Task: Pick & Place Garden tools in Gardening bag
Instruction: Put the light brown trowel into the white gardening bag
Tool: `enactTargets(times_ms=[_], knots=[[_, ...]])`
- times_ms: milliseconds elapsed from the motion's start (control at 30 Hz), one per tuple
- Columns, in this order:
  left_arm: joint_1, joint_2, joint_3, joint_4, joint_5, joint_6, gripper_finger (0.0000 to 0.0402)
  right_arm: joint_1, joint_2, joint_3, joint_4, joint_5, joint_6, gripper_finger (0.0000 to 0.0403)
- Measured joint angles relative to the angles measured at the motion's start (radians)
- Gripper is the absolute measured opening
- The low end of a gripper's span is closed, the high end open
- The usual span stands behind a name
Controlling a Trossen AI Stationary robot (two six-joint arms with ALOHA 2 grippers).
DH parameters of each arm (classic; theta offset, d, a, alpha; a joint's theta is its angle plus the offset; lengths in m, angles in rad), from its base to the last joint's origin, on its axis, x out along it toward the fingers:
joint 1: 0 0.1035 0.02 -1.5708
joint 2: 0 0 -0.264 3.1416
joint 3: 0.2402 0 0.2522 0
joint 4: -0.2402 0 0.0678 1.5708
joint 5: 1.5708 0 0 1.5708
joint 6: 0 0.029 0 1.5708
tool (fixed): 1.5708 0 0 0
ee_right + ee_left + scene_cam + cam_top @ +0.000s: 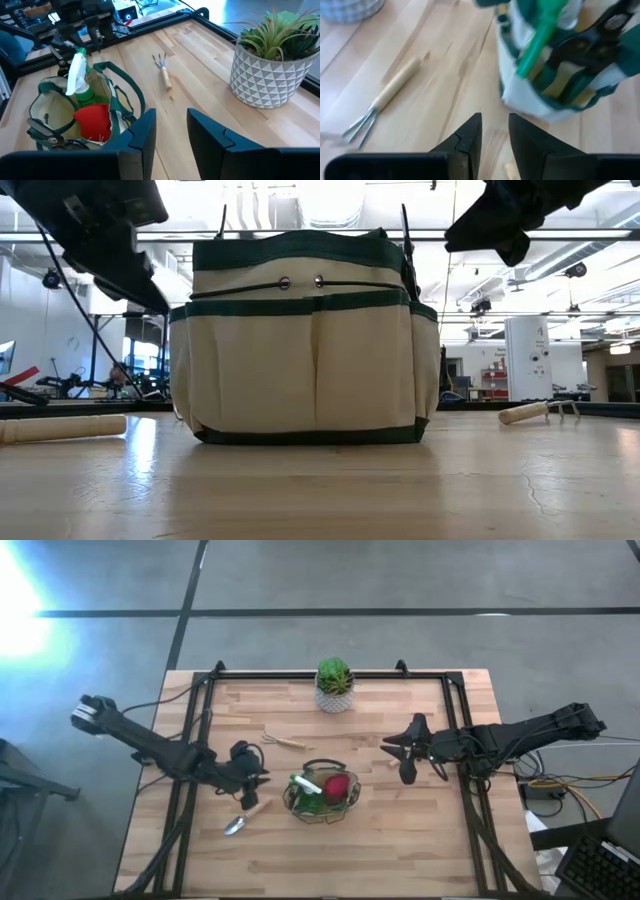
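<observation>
The gardening bag (320,794) stands upright on its base mid-table, beige with green trim (305,345). A green spray bottle (80,75), a red item (95,120) and dark shears (592,40) stick out of it. A wooden-handled rake (284,742) lies flat beyond the bag's left side, and a trowel (243,817) lies flat to the bag's near left. My left gripper (495,117) hovers slightly open just left of the bag, above the trowel's handle end, holding nothing. My right gripper (171,112) hangs slightly open in the air right of the bag, also holding nothing.
A green plant in a white patterned pot (334,686) stands at the table's far edge, behind the bag. Black frame rails (190,730) run along the left, right and far sides. Bare wood lies along the near edge (330,865).
</observation>
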State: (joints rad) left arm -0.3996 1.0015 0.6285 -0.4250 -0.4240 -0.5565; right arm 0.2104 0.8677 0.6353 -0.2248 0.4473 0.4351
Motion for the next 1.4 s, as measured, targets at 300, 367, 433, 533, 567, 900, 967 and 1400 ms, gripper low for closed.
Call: enactTargets(times_ms=[300, 367, 433, 533, 567, 900, 967, 1400], knots=[[0.000, -0.098, 0.000, -0.164, 0.139, -0.199, 0.0099, 0.000, 0.000, 0.000, -0.003, -0.001, 0.000, 0.0088], [0.000, -0.098, 0.000, -0.163, 0.209, -0.218, 0.0099, 0.000, 0.000, 0.000, -0.003, -0.001, 0.000, 0.0084], [0.000, -0.087, 0.000, -0.163, 0.263, -0.240, 0.0099, 0.000, 0.000, 0.000, -0.003, -0.001, 0.000, 0.0082], [0.000, -0.060, -0.001, -0.164, 0.315, -0.273, 0.0099, 0.000, 0.000, 0.000, -0.003, -0.001, 0.000, 0.0083], [-0.001, -0.050, -0.001, -0.164, 0.334, -0.283, 0.0099, 0.000, 0.000, 0.000, -0.003, -0.001, 0.000, 0.0085], [-0.006, 0.050, -0.001, -0.142, 0.366, -0.336, 0.0099, 0.000, 0.000, 0.000, -0.002, -0.001, 0.003, 0.0102], [-0.006, 0.069, -0.001, -0.130, 0.365, -0.337, 0.0099, 0.000, 0.000, 0.000, -0.002, -0.001, 0.003, 0.0104], [-0.006, 0.160, -0.001, -0.098, 0.359, -0.337, 0.0140, 0.000, 0.000, 0.000, -0.001, 0.000, 0.002, 0.0093]])
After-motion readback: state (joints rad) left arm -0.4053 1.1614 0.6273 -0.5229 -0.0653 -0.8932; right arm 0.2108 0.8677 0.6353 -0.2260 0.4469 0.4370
